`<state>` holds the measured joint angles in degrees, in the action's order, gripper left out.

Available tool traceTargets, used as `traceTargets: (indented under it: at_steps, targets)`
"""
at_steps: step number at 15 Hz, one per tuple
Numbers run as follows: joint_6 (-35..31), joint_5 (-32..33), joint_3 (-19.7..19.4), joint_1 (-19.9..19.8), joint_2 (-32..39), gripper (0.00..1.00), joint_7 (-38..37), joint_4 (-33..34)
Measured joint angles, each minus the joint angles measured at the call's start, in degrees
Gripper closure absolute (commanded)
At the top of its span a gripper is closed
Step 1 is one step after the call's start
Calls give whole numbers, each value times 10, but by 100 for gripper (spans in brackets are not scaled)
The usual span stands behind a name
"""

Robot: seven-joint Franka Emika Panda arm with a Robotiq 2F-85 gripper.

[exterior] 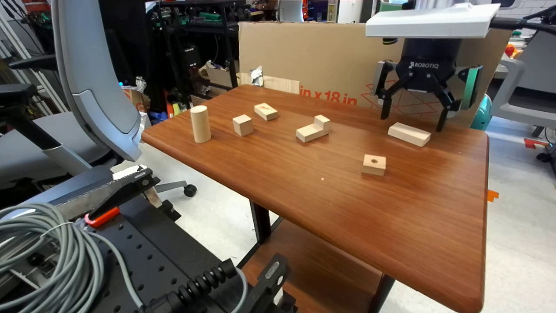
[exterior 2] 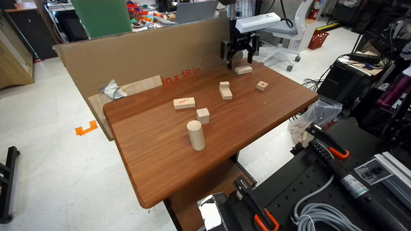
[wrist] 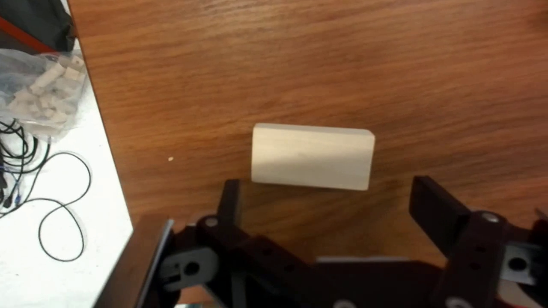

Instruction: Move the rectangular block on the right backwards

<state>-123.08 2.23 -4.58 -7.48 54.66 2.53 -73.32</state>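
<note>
A grey chair stands left of the tabletop, and nearer me a coil of grey cable lies on a black board; moving right, I see a wooden cylinder, upright near the front edge, then a cube near it, then, farther back, a marked block lying flat, an orange scrawl on its top; around the middle sits a stepped piece, its raised end towards the right, though I can't tell whether it is one piece or two; next comes the holed block, its dark hole facing up, and behind it, farther right, the plain block lies flat near the back edge at the tabletop's right end, with a cardboard sheet standing beyond; here too hangs the gripper, pointing down, its fingers spread wide near the plain block; in the wrist view a bag of wooden bits shows at left, past the tabletop's edge, and to the right of that the plain block lies just ahead of the fingers, its length running along the line from one to the other, a gap at each end.
</note>
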Motion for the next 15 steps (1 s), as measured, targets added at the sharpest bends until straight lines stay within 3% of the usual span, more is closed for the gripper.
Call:
traceTargets:
  at_steps: [5,11,15]
  targets:
    - [-96,0,9,0,-92,0,59,-124]
    - [-108,19,20,0,-226,0,161,-293]
    - [-109,53,23,4,-318,0,191,-417]
